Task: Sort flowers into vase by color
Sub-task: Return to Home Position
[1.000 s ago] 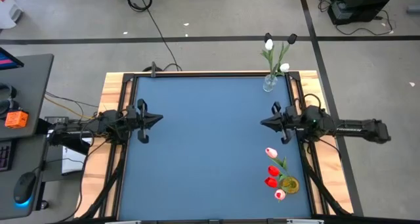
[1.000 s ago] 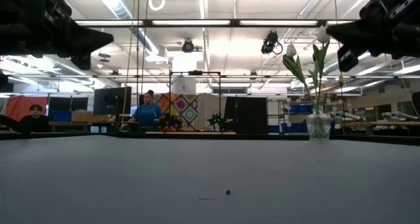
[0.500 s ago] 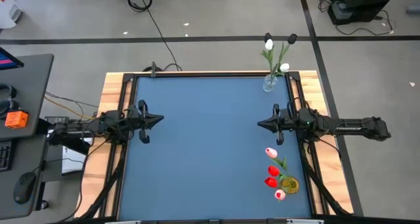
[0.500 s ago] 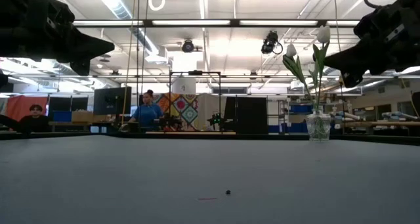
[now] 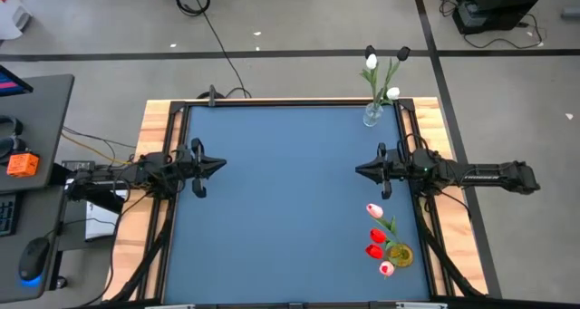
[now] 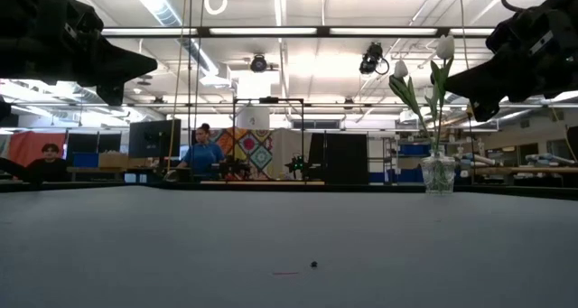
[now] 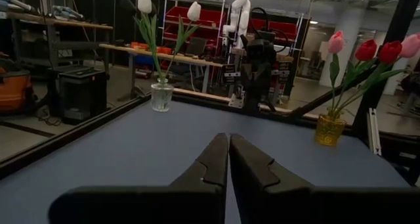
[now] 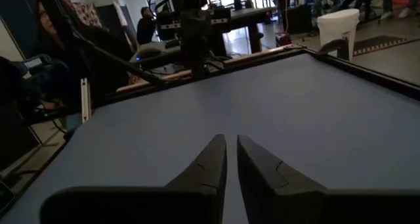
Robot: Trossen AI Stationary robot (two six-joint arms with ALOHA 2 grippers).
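- Flowers [image 5: 376,236] sit sorted: red, pink in yellow vase [image 5: 400,254]; white, black in clear vase [image 5: 372,118].
- Left gripper [image 5: 217,164], right gripper [image 5: 360,170] hover apart, fingers closed, empty.
- Homing step; nothing seems left.

Left gripper [image 7: 228,138] jaws together, clear vase [image 7: 161,96] (white tulips [image 7: 144,2]), yellow vase [image 7: 329,129]

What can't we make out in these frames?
Black tulip: tiny in high view; lost against the dark room in left wrist view.
Yellow vase: outside low and right wrist views.
One pink tulip: cut off by left wrist view's edge.
Dark speck: low view, too small to identify.
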